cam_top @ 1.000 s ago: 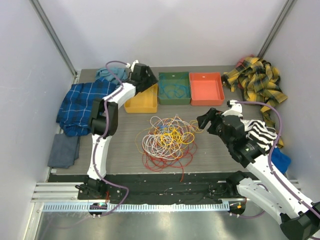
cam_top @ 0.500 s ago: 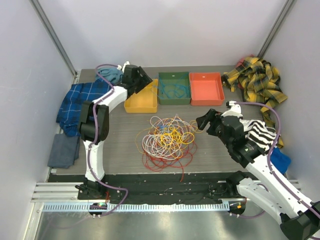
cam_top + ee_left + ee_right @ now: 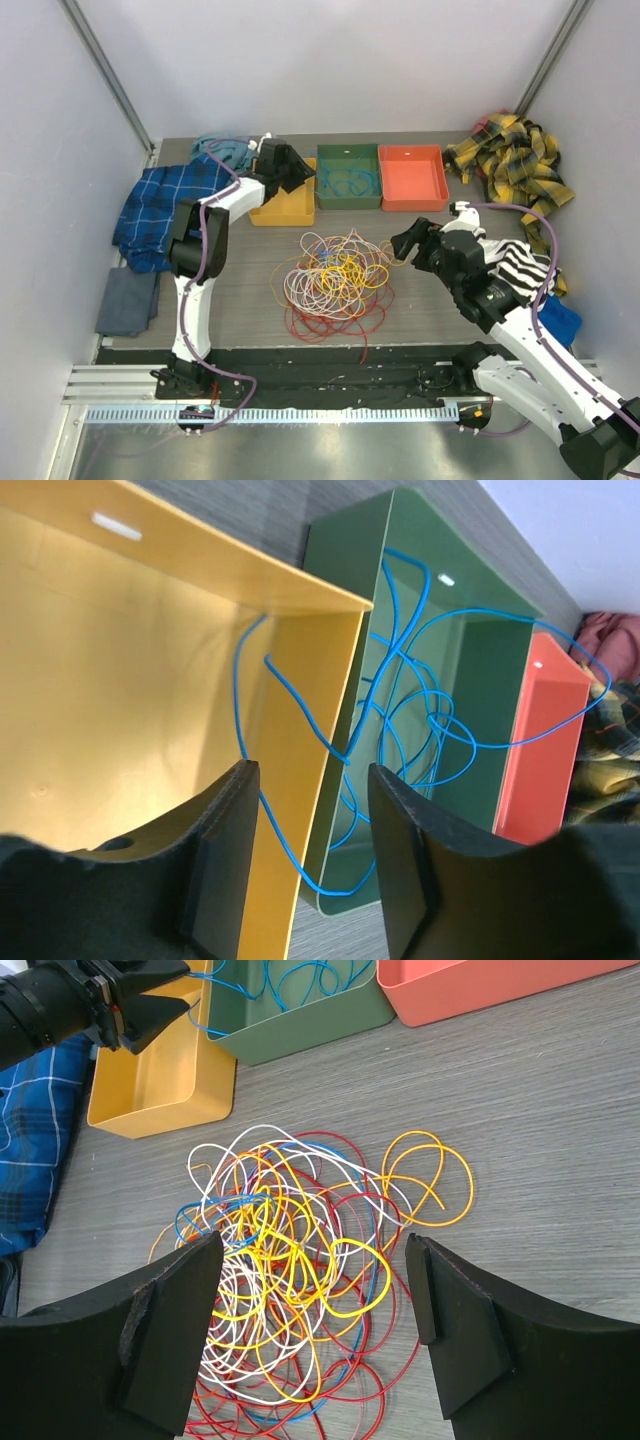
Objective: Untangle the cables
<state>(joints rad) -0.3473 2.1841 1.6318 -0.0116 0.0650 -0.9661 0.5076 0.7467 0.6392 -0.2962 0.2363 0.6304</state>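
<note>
My left fingers point(image 3: 222, 865) and right fingers point(image 3: 165, 1330) are apart; the blue cable point(image 3: 432, 720) sits in the green bin point(image 3: 488, 665), so I should next pick from the cables point(image 3: 290, 1260).

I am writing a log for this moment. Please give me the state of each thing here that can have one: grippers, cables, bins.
Left gripper: open, gripping nothing.
Right gripper: open, above the pile, not touching it.
Cable pile: tangled.
Blue cable: in loose loops, apart from the pile.
Green bin: holds the blue cable.
Yellow bin: only one blue loop reaches in.
Red bin: empty.
</note>
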